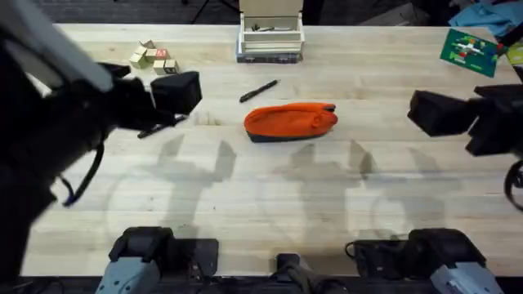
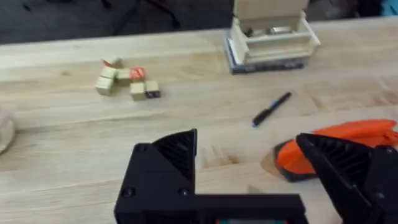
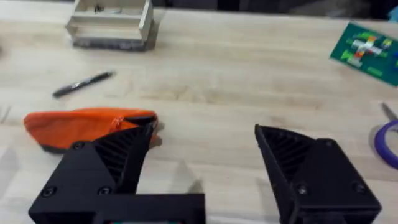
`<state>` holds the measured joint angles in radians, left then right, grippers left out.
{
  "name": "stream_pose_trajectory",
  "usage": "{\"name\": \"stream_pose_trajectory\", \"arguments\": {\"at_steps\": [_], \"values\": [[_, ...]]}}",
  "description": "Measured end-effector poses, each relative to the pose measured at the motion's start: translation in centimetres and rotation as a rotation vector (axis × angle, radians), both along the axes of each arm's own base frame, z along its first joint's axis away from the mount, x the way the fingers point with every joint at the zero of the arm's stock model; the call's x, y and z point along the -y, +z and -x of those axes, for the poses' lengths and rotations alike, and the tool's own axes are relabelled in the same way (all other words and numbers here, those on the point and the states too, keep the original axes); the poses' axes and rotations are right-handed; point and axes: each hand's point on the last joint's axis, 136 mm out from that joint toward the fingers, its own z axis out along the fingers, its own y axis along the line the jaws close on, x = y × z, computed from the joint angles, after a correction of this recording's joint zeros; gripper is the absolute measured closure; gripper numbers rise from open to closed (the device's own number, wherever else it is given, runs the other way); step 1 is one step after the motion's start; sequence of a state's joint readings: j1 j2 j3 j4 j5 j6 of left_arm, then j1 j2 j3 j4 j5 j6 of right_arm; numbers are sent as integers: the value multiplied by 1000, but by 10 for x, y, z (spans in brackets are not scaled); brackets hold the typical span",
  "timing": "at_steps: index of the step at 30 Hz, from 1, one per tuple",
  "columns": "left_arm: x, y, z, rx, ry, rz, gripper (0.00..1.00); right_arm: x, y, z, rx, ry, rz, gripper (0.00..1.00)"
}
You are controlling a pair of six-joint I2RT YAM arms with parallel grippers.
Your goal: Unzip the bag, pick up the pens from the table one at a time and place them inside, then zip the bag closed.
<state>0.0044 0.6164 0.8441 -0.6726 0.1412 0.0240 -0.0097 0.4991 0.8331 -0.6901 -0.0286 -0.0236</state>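
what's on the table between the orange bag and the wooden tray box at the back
One black pen lies between the bag and the box, on otherwise bare table; overhead and left wrist views show it.

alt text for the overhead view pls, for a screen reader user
An orange bag lies zipped in the middle of a wooden table, with a black pen just behind it. The left gripper and right gripper hover on either side, neither touching anything.
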Motion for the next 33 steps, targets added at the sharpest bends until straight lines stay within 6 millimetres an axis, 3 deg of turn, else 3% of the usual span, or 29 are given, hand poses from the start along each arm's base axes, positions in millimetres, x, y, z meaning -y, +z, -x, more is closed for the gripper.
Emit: {"name": "stream_pose_trajectory", "arguments": {"at_steps": [14,22,33], "values": [[45,3,-42,-153,-328,-15,7,-11,-6,-23,-231,75,-10,5],[69,-17,-47,-177,-550,-40,7,-12,-1,-27,-204,78,-7,4],[89,-41,-34,-100,-904,-241,7,-12,7,-32,-168,80,-2,5]]}}
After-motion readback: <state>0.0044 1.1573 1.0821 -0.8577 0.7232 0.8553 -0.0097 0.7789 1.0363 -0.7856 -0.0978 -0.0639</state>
